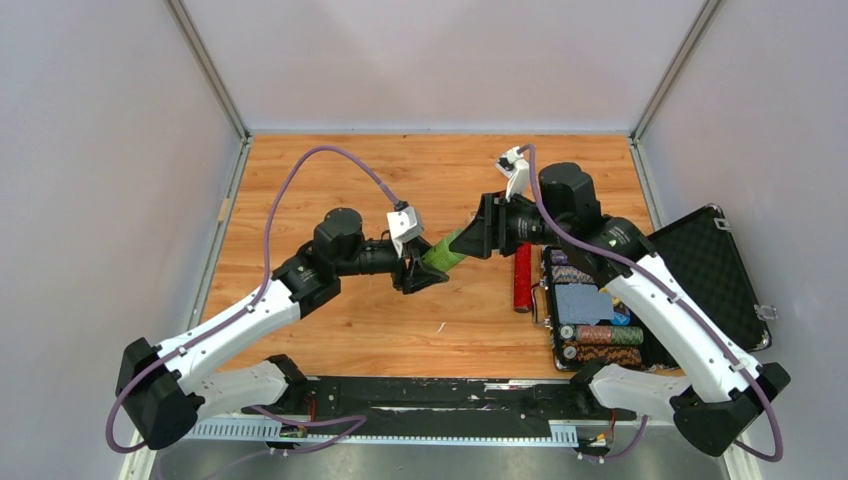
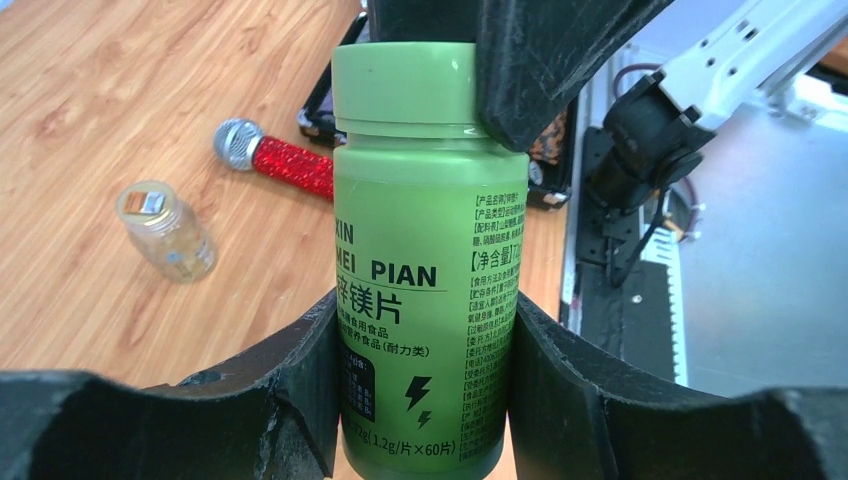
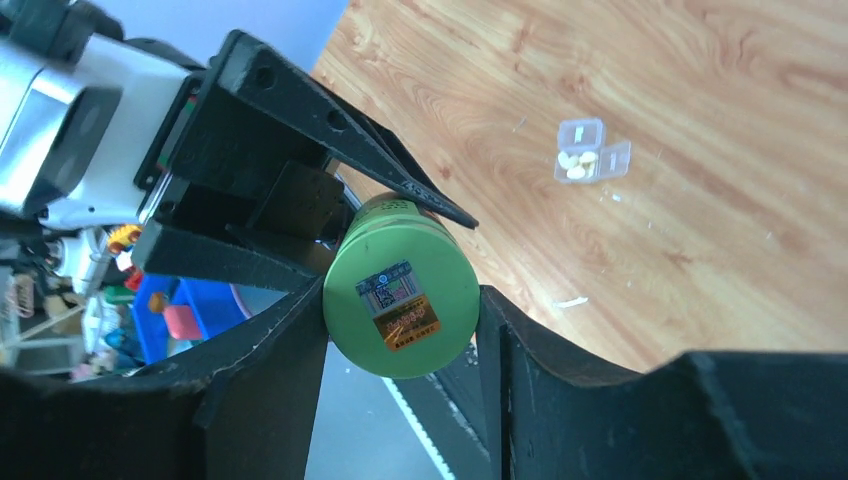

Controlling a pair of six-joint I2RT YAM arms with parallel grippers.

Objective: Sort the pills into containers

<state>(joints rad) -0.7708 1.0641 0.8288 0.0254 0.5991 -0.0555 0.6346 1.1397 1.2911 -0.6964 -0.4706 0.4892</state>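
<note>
1. Left wrist view: our left gripper [image 2: 425, 335] is clenched on the lower body of the green tablet bottle [image 2: 420, 230], one finger pressed to each side of the label.
2. At twelve o'clock from that grip sits the cap [image 2: 405, 85], seated on the bottle's neck. A finger of the right gripper [image 3: 400, 310] lies against its side.
3. In the right wrist view, that gripper grasps the same bottle at the cap end. Its fingers touch both sides of the round face that carries a small sticker. We therefore have the bottle held between both arms, in the air above the wooden table [image 1: 330, 180].
4. The container, a tiny clear plastic box [image 3: 592, 150], lies on the table at about two o'clock from the bottle in the right wrist view, well apart from it. It is open, and a few pale pills [image 3: 575, 165] lie in one half. We cannot tell whether the other half is a lid or a second compartment.
5. In the left wrist view a small glass jar [image 2: 165, 232] stands at nine o'clock from the bottle and a red glitter tube [image 2: 278, 160] lies at ten. The black case of poker chips [image 1: 700, 260] lies open at four o'clock in the top view.
6. We judge the task to be at an early stage. A few pills are boxed, but the bottle must be opened before more can be sorted.
</note>
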